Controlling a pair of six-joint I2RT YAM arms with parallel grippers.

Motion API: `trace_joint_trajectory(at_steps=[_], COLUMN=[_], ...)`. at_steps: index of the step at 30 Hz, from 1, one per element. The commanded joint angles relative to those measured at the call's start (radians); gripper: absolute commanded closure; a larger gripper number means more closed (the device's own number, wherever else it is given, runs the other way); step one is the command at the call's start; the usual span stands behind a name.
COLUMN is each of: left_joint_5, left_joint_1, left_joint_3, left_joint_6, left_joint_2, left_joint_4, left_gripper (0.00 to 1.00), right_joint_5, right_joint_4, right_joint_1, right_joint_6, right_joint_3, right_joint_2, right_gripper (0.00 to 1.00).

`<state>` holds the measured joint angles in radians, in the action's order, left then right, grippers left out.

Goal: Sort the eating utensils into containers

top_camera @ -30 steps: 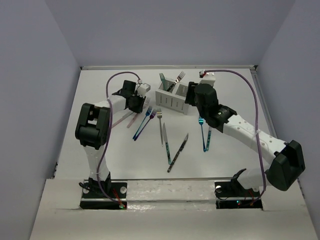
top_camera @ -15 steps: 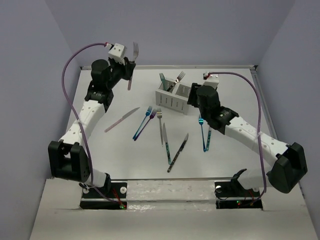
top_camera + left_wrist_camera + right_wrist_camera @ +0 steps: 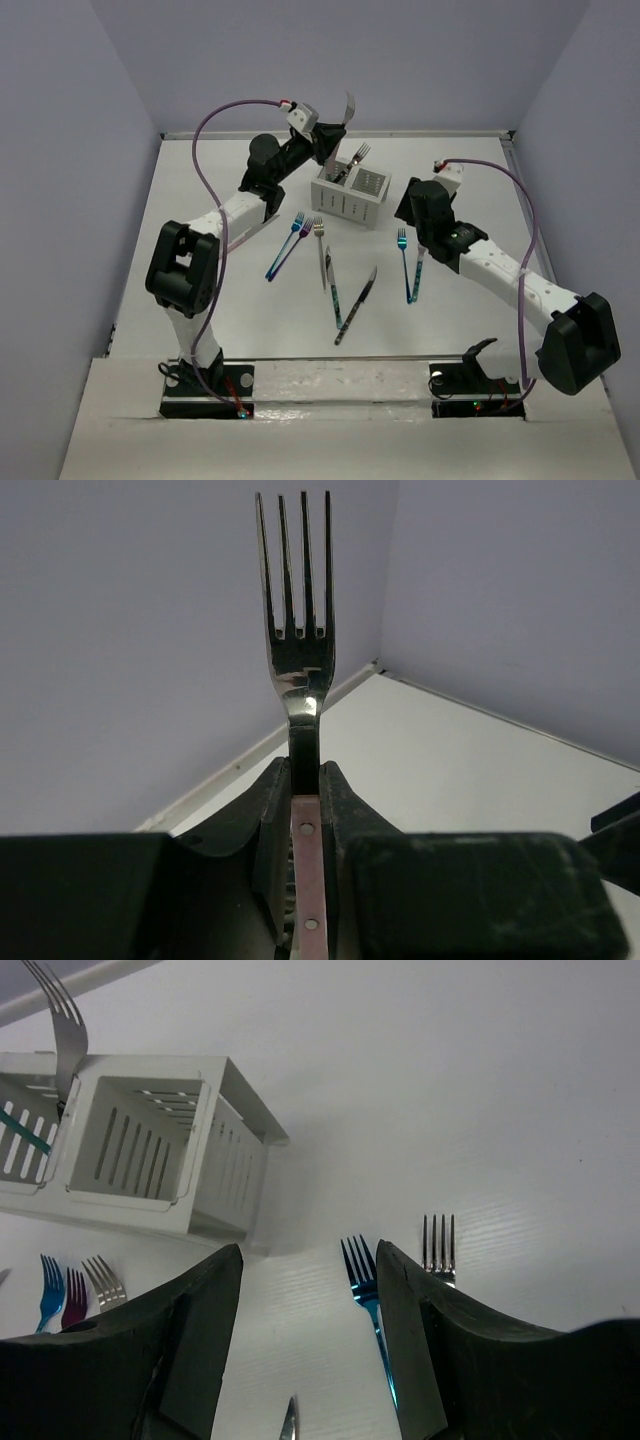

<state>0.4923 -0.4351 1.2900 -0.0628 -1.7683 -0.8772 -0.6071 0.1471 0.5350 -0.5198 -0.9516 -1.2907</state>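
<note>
My left gripper (image 3: 328, 138) hangs just above the white caddy's (image 3: 349, 196) left end, shut on the pinkish handle of a fork (image 3: 349, 106) whose silver tines point up. In the left wrist view the fork (image 3: 296, 590) stands upright between the fingers (image 3: 272, 810). A silver fork (image 3: 358, 155) and a teal-handled utensil stand in the caddy's left compartment. My right gripper (image 3: 310, 1260) is open and holds nothing. It hovers over the table right of the caddy (image 3: 170, 1140), above a blue fork (image 3: 362, 1280) and beside a silver fork (image 3: 438, 1245).
On the table lie a blue fork (image 3: 288, 240), a purple fork (image 3: 298, 238), a silver fork (image 3: 320, 250), two knives (image 3: 333, 295) (image 3: 362, 298) and two forks at the right (image 3: 405, 265). A pinkish knife (image 3: 243, 235) lies partly behind the left arm.
The left arm has swung right from the back left corner to the caddy, carrying the fork. The right gripper has drawn back from the caddy toward the right.
</note>
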Motion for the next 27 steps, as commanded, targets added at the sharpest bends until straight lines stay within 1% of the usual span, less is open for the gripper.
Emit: trace_joint_trajectory(at_steps=[1, 7, 12, 17, 21, 22, 24, 26, 27], left_joint_5=[0.034, 0.02, 0.034, 0.035, 0.022, 0.02, 0.019, 0.012, 0.009], left_joint_1=[0.009, 0.009, 0.009, 0.009, 0.009, 0.009, 0.009, 0.009, 0.009], left_joint_3=[0.031, 0.049, 0.048, 0.055, 0.008, -0.007, -0.058, -0.105, -0.121], left_joint_6=[-0.071, -0.057, -0.06, -0.068, -0.029, -0.022, -0.006, -0.009, -0.011], left_joint_2=[-0.083, -0.181, -0.267, -0.319, -0.339, -0.339, -0.336, -0.33, -0.327], left_joint_4=[-0.429, -0.517, -0.626, -0.658, -0.672, -0.683, -0.715, -0.756, -0.767], left_gripper=[1.0, 1.0, 1.0, 1.0, 1.0, 0.89, 0.74, 0.67, 0.64], right_joint_5=[-0.033, -0.039, 0.029, 0.067, 0.118, 0.127, 0.154, 0.165, 0.171], right_joint_4=[0.035, 0.075, 0.109, 0.137, 0.158, 0.163, 0.178, 0.192, 0.21], right_joint_1=[-0.006, -0.016, -0.059, -0.069, -0.087, -0.087, -0.098, -0.098, -0.108], right_joint_6=[-0.078, -0.097, -0.143, -0.17, -0.2, -0.204, -0.217, -0.227, -0.238], right_joint_3=[0.037, 0.077, 0.096, 0.108, 0.119, 0.117, 0.114, 0.106, 0.103], right_joint_2=[0.044, 0.047, 0.008, -0.042, -0.084, -0.094, -0.13, -0.159, -0.185], right_gripper=[0.38, 0.38, 0.39, 0.39, 0.39, 0.39, 0.39, 0.39, 0.39])
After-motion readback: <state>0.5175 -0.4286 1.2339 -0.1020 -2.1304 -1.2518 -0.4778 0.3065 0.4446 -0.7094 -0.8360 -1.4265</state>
